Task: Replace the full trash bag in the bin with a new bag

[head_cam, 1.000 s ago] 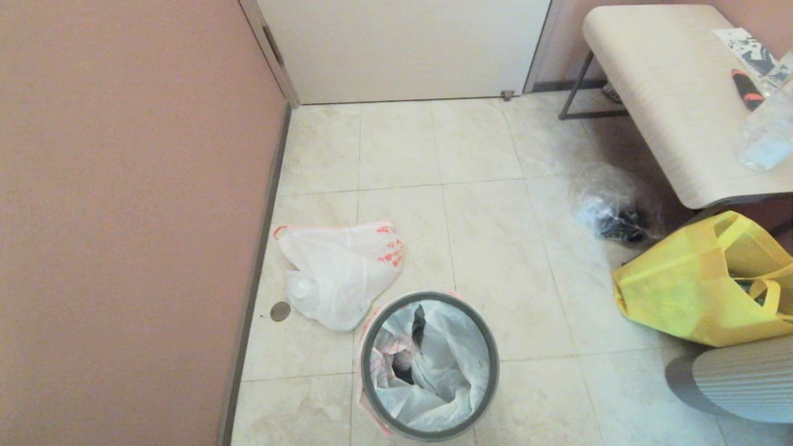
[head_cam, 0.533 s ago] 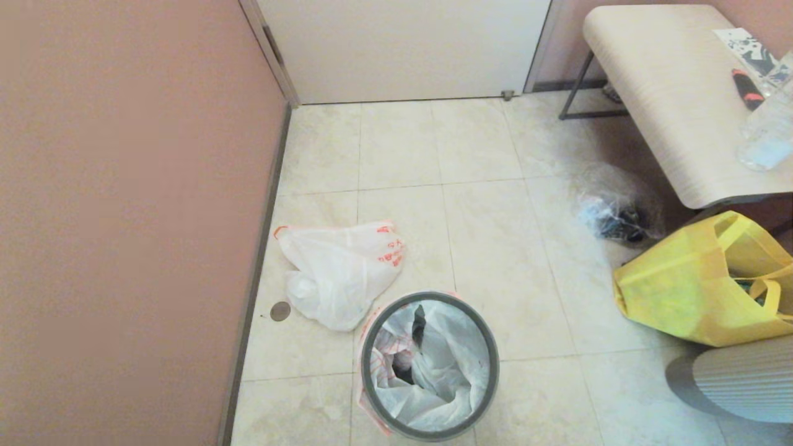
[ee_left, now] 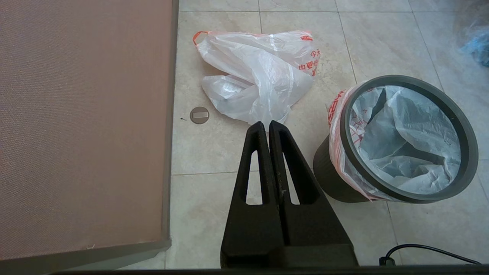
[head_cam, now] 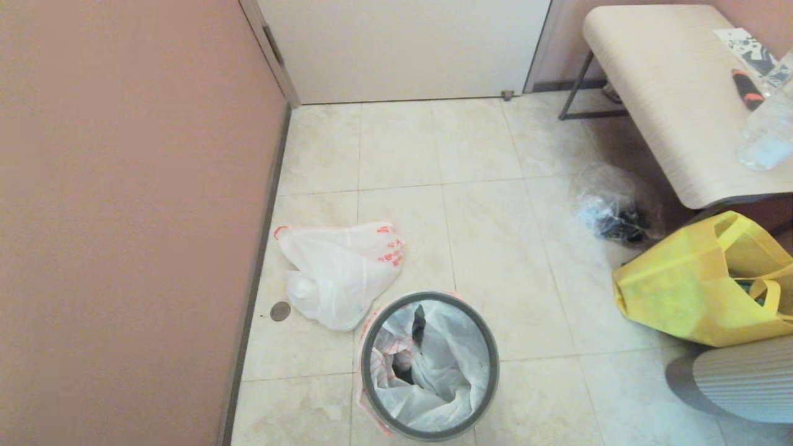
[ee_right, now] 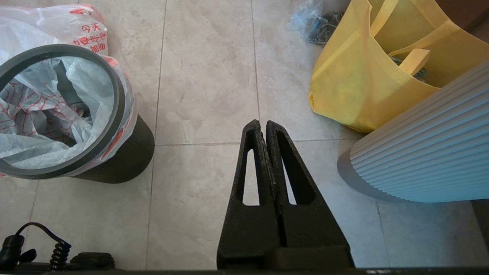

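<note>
Both my arms hung parked above the tiled floor (head_cam: pixel 495 248). Left gripper (ee_left: pixel 269 124) had its fingers pressed together, holding nothing; right gripper (ee_right: pixel 263 123) likewise. The bin (head_cam: pixel 489 378) stood upright, lined with a white bag (head_cam: pixel 433 371) tucked under its grey hoop. A second white bag (head_cam: pixel 337 272) lay crumpled just beside it, near the wall (head_cam: pixel 124 217). Yellow tote (head_cam: pixel 681 291) sat well apart.

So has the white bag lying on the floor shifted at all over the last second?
No. The white bag on the floor lies in the same spot between the round floor cover and the bin, same folds.
</note>
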Controlling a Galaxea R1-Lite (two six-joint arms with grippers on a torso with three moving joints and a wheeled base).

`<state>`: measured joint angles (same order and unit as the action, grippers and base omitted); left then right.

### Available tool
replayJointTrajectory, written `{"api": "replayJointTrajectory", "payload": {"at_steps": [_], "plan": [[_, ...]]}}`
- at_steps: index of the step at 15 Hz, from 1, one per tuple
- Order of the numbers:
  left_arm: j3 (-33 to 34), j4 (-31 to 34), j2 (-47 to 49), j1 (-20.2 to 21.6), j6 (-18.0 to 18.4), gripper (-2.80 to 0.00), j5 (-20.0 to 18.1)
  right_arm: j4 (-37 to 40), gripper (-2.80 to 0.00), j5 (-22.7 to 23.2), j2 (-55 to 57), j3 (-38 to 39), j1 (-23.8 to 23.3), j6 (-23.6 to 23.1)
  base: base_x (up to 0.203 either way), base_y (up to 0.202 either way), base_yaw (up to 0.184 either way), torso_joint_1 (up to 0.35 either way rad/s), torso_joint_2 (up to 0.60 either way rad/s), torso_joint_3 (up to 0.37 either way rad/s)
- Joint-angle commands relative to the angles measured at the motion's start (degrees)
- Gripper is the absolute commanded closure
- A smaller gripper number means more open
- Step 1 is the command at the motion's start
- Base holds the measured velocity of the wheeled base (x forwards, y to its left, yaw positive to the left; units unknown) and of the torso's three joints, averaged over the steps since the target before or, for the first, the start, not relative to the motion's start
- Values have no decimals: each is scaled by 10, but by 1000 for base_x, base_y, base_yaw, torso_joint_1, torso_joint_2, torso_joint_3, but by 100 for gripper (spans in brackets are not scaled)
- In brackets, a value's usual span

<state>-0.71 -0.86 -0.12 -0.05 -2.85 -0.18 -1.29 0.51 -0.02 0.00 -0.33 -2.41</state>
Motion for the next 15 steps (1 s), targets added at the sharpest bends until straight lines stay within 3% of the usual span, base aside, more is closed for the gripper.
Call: {"api": "replayJointTrajectory", "payload": {"at_steps": [1, 15], "plan": [[0, 0, 1, 0, -1, 0, 0, 0, 0, -1, 1, 6, 0, 1, 0, 0, 0, 0, 0, 0], [0, 0, 1, 0, -1, 0, 0, -1, 0, -3, 1, 6, 0, 20, 0, 0, 0, 0, 0, 0]]}}
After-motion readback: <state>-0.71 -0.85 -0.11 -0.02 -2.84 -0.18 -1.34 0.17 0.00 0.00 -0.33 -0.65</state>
